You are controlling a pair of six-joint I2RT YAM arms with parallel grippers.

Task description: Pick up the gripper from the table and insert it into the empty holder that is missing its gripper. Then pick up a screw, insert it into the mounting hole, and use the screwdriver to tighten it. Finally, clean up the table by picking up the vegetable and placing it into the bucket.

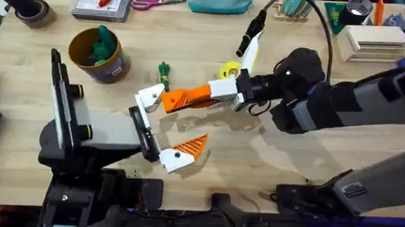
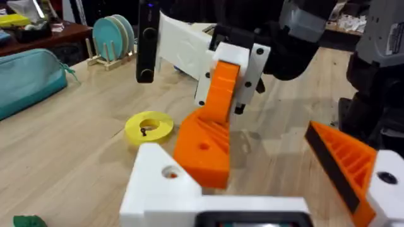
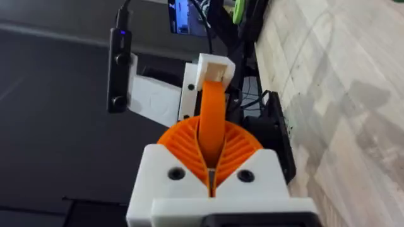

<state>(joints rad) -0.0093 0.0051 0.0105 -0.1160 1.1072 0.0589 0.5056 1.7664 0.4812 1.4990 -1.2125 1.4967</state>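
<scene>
**Right gripper holds orange finger at left arm's empty holder**

Wooden table (image 1: 269,159) carries both arms and scattered items. Bucket (image 1: 98,54) stands well clear of both grippers, beyond the left arm, with green material inside it; what that is cannot be told. Vegetable (image 1: 163,74) lies on the bare wood between the bucket and the right gripper's (image 1: 189,97) fingertips, near them but apart.

Right gripper's jaws are closed on the gripper (image 1: 187,97), the loose orange wedge, held level above the table. Its tip sits against the left gripper's (image 1: 165,129) upper white holder (image 1: 150,97). Left gripper's jaws stand wide; the lower one carries its own orange ribbed pad (image 1: 190,147).

Left wrist view adds a flat yellow ring (image 2: 149,126) on the table beyond the wedge (image 2: 205,148), and a teal pouch (image 2: 28,79) with a rack of plates (image 2: 113,38) farther off. Right wrist view shows the wedge (image 3: 212,126) edge-on, running from between its orange pads (image 3: 183,146) up to the holder (image 3: 213,69).
</scene>
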